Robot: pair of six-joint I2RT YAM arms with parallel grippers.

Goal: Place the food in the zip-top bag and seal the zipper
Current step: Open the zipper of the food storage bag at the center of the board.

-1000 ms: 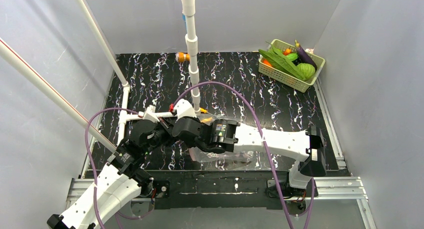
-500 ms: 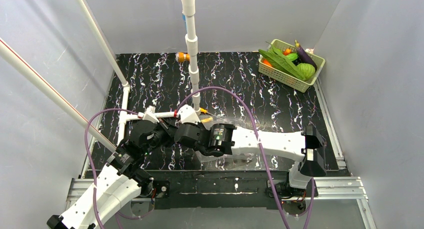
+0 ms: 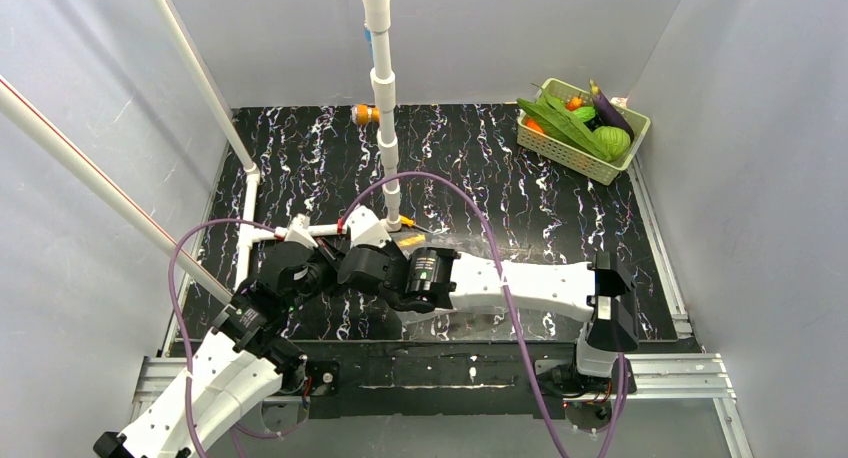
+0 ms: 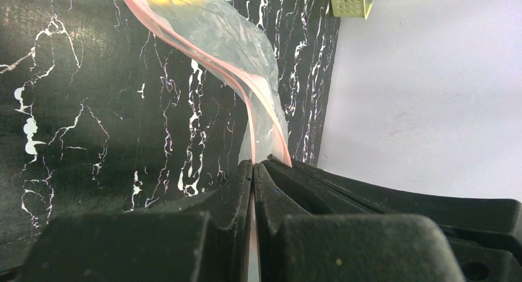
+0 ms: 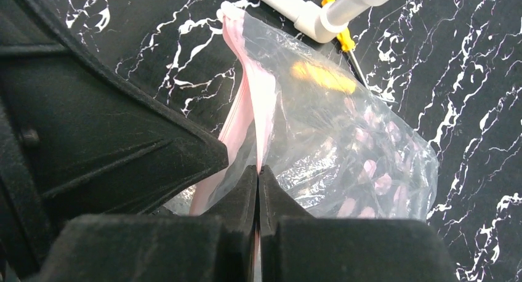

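The black marbled table (image 3: 480, 158) fills your work area, with a white pipe frame (image 3: 385, 98) standing near its middle. Both arms reach in over the near left part of it, crossing close together. The zip-top bag (image 5: 345, 146) lies there under your right arm, a clear, crumpled film printed with mauve-pink dots. Part of it rests on the table and its mouth edge is lifted toward the two grippers. A yellow blur shows through the film near the bag's far end, and you cannot tell whether it lies inside the bag or behind it. Well apart from the bag, in the far right corner, sits the pale green mesh basket (image 3: 575, 156), and that is where you find some vegetables. Long green leafy pieces (image 3: 560, 123) lie across the top, with a purple eggplant (image 3: 610, 113) at the back edge. A round green melon (image 3: 612, 141) sits at the right end, and an orange ball (image 3: 575, 103) peeks out among them. The zipper (image 5: 255, 109) runs as a thin pink strip along the raised mouth edge, rumpled and folded over on itself. Your left gripper (image 4: 253, 166) is pinched tight on that strip, which comes straight out from between its fingers. Your right gripper (image 5: 258, 170) is likewise clamped down on the pink edge, just beside the left one. A yellow-handled screwdriver (image 3: 413, 240) lies on the table at the foot of the pipe, just beyond the bag.
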